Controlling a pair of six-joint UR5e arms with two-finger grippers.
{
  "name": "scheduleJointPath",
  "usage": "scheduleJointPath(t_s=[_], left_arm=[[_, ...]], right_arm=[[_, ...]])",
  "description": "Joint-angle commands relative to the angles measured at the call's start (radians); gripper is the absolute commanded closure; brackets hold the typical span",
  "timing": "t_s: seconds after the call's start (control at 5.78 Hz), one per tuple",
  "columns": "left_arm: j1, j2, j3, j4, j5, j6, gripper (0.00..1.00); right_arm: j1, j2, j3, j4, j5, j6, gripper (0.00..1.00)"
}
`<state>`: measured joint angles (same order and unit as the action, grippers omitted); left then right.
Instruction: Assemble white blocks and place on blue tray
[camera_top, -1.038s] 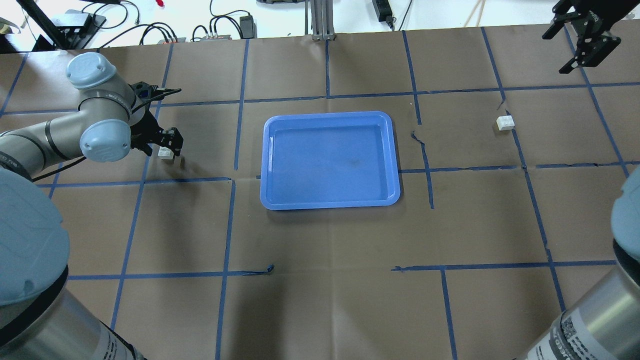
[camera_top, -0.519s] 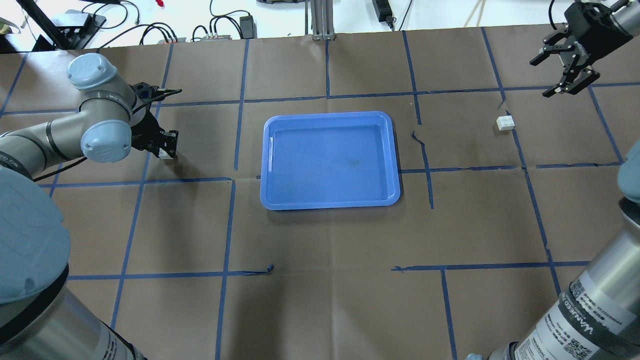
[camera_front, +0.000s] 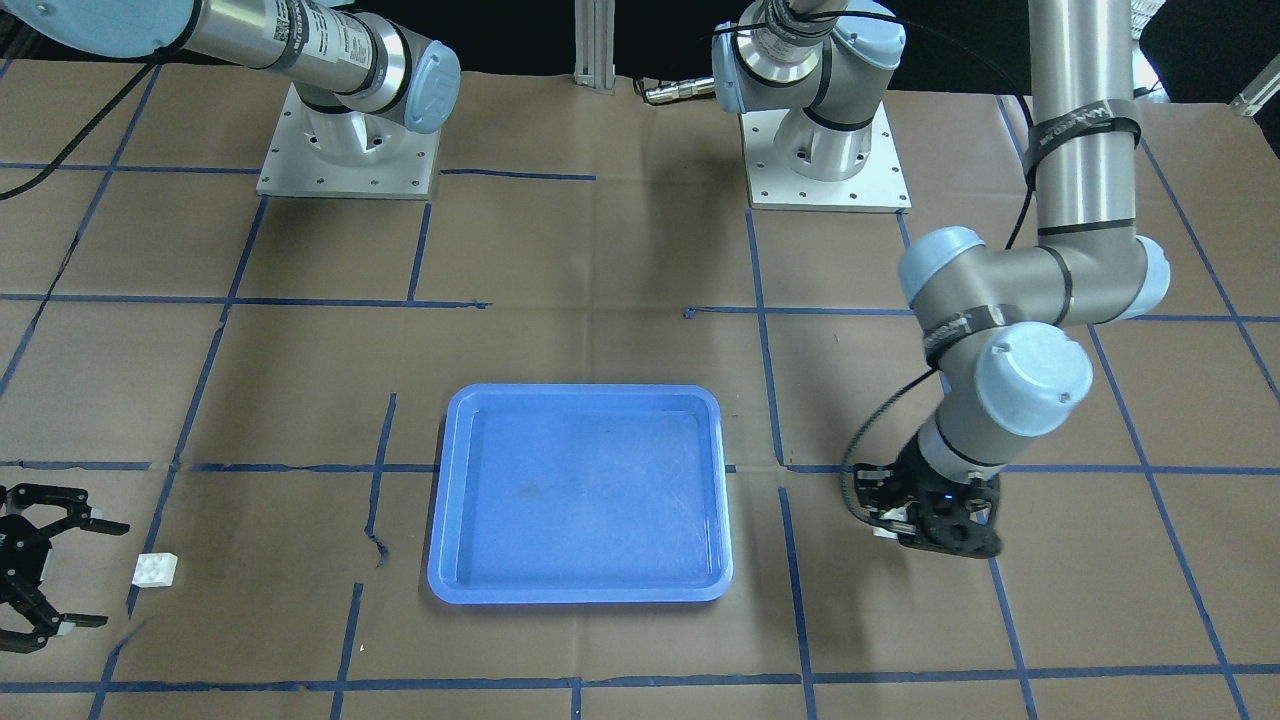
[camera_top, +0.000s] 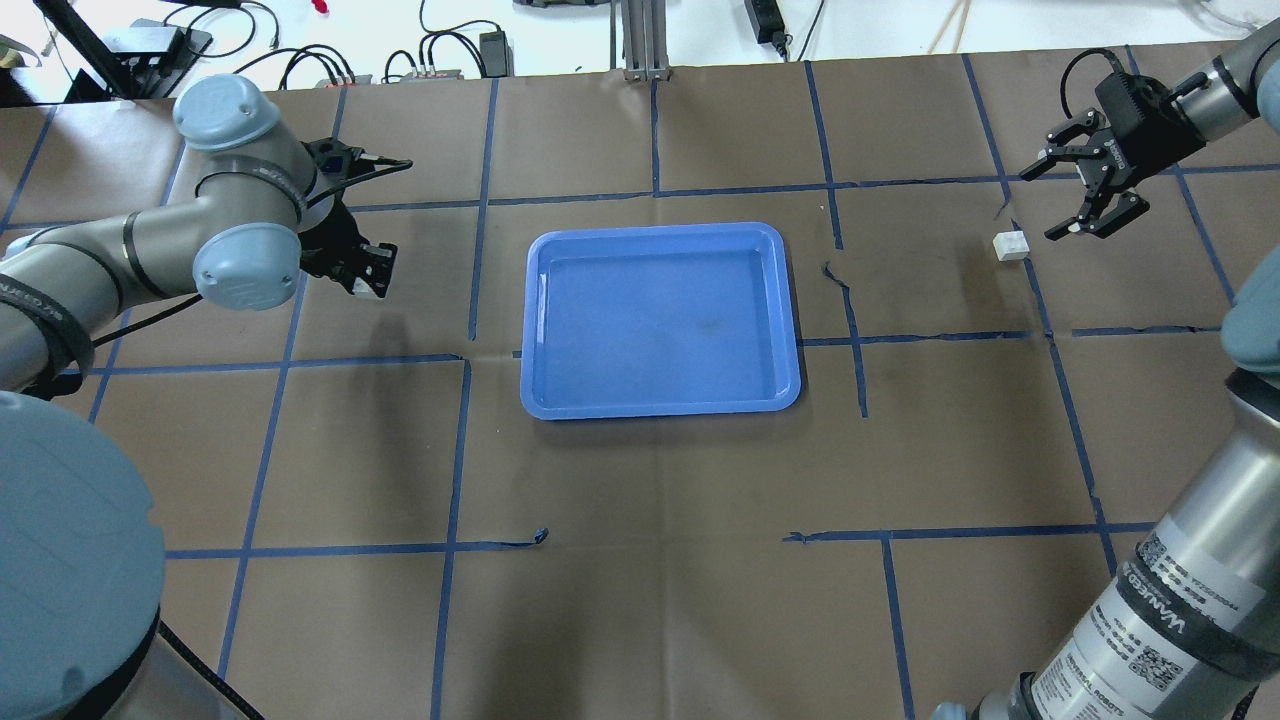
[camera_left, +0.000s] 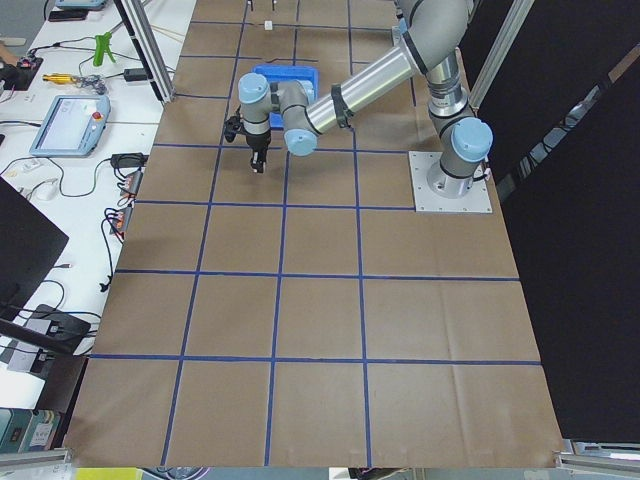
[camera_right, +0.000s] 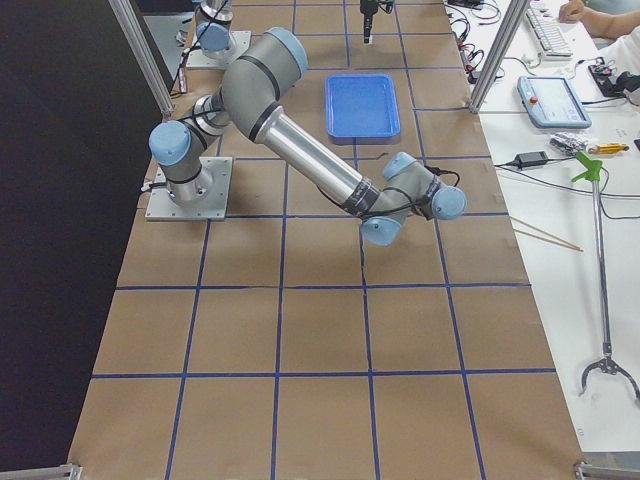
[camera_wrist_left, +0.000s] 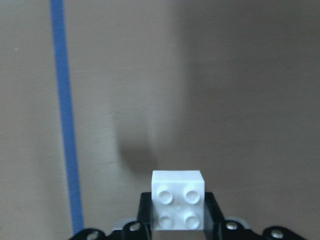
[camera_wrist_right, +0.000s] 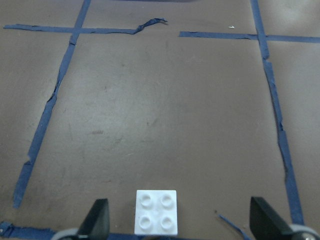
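Lifted clear of the table since half a second ago, your left gripper (camera_top: 372, 274) is clamped on one white block (camera_wrist_left: 178, 205), studs toward the wrist camera. It has also shifted nearer the blue tray (camera_top: 660, 320), though it is not over it. Your right gripper (camera_top: 1043, 203) has swung down with jaws spread wide. The other white block (camera_top: 1011, 245) sits untouched on the brown paper (camera_top: 940, 300) just off its fingertips, well right of the tray.
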<state>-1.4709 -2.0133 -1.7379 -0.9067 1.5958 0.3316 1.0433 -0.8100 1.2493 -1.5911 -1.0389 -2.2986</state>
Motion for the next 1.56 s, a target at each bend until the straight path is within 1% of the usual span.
scheduleJointPath(t_s=[0.0, 0.35, 0.52, 0.87, 1.04, 1.21, 1.38], left_arm=[[-0.22, 0.024, 0.023, -0.02, 0.003, 0.0, 1.0], [-0.366, 0.012, 0.026, -0.02, -0.004, 0.004, 1.0], [-0.4, -0.004, 0.024, -0.021, -0.004, 0.103, 1.0], [-0.411, -0.025, 0.027, -0.015, -0.013, 0.285, 1.0], [-0.431, -0.025, 0.026, -0.014, -0.014, 0.475, 1.0], [-0.477, -0.05, 0.027, -0.002, -0.013, 0.547, 1.0], [-0.48, -0.068, 0.027, 0.027, -0.013, 0.707, 1.0]], right_arm=[[0.0, 0.006, 0.059, -0.009, 0.017, -0.024, 0.0], [0.0, 0.015, 0.065, -0.01, 0.0, -0.027, 0.0], [0.0, 0.017, 0.065, -0.023, -0.003, -0.021, 0.0], [-0.014, 0.02, 0.065, -0.024, -0.039, -0.016, 0.0], [-0.017, 0.022, 0.065, -0.023, -0.04, -0.015, 0.04], [-0.017, 0.02, 0.059, -0.024, -0.04, -0.015, 0.29], [-0.017, 0.018, 0.052, -0.023, -0.04, -0.018, 0.47]])
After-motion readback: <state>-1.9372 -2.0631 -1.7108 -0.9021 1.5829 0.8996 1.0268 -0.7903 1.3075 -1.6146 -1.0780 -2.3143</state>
